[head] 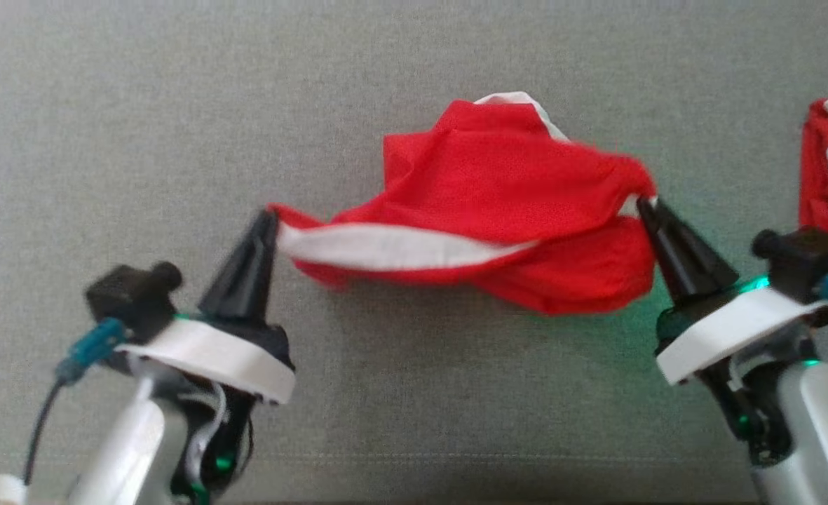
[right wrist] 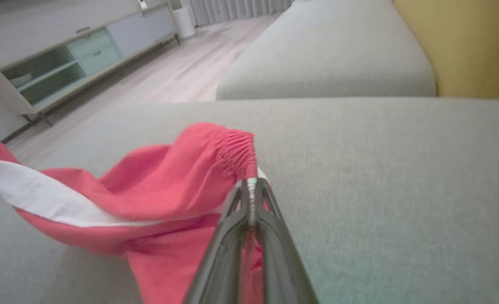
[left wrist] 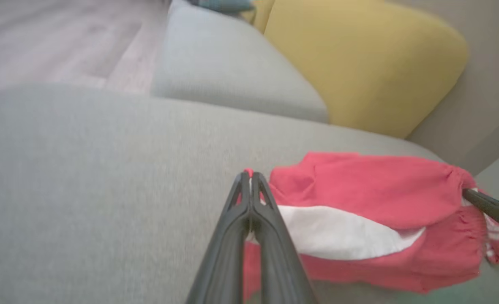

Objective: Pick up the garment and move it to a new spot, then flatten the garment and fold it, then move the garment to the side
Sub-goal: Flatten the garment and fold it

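- My left pincer (head: 268,223) is pressed together on one end of the red garment (head: 498,189), by its white stripe (head: 385,247).
- My right pincer (head: 646,208) is pinching the other end, at the bunched stretchy edge.
- The garment hangs between them over the grey sofa (head: 414,421).
- Another red cloth (head: 824,168) lies to the right, near my right pincer.
- A yellow cushion (left wrist: 359,59) sits behind.

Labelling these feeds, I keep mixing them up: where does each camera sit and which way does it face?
Head view: on the head, looking down at the grey sofa seat; left gripper and right gripper, low, each shut on the red garment.
Left wrist view: looks along the left fingers towards a yellow cushion.
Right wrist view: looks along the right fingers towards a cabinet.
Shared: all show the garment.
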